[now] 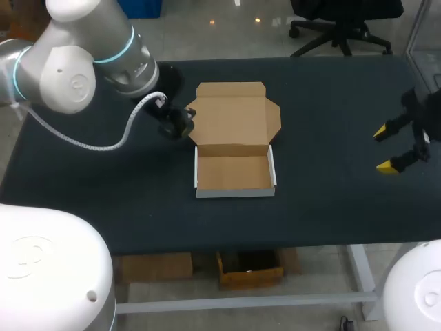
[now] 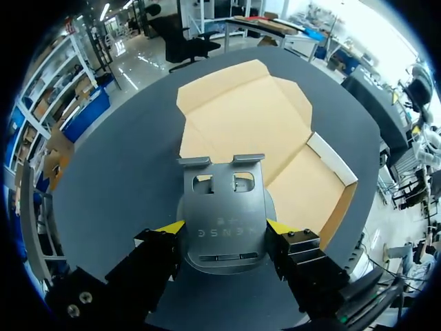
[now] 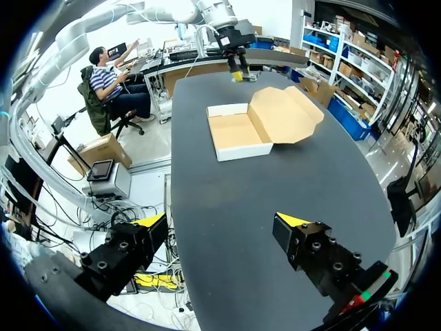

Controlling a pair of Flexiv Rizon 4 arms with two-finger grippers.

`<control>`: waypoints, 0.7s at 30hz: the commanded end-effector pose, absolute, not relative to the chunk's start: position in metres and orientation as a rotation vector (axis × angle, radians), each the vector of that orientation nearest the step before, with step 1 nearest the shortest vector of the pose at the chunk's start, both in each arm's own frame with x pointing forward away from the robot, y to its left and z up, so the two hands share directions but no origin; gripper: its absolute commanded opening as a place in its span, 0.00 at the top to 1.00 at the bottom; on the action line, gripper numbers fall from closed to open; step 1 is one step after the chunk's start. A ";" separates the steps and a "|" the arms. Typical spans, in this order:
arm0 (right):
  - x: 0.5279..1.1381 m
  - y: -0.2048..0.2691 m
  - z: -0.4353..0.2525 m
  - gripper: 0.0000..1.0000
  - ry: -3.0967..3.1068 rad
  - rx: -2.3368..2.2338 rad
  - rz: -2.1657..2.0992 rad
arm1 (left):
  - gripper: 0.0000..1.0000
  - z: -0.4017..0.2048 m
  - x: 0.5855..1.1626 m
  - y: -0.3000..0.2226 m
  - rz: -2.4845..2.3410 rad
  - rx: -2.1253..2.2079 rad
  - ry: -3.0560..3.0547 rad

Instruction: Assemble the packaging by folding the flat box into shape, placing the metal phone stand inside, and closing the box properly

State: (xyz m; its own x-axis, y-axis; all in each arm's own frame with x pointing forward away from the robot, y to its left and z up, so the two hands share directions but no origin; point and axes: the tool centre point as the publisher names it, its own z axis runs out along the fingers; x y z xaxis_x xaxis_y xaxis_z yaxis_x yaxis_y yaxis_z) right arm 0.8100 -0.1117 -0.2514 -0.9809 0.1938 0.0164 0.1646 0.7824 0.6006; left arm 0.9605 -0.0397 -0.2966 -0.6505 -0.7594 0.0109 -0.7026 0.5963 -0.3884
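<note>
My left fingers are clamped on the dark metal phone stand, one on each side of its rounded base, with its hooked end pointing away from them. Just ahead of them the cardboard box lies open on the desk, lid folded back. My right fingers stand apart above the desk, the box well ahead of them.
</note>
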 end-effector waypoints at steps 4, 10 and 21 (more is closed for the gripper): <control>0.809 -0.112 -0.251 0.00 2.920 0.293 0.980 | 1.00 -0.298 0.956 -0.069 -0.516 -1.221 2.655; 0.809 -0.112 -0.251 0.00 2.920 0.293 0.980 | 1.00 -0.301 0.956 -0.083 -0.506 -1.236 2.658; 0.809 -0.112 -0.251 0.00 2.920 0.293 0.980 | 1.00 -0.307 0.954 -0.101 -0.482 -1.248 2.659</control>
State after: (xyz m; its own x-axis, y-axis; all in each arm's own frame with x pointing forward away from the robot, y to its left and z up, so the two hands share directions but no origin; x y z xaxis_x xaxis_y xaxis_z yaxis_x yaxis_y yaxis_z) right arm 0.8100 -0.1117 -0.2514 -0.9809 0.1938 0.0164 0.1647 0.7825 0.6005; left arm 0.9522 -0.0938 -0.3068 -0.6429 -0.7659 0.0012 -0.7129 0.5978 -0.3665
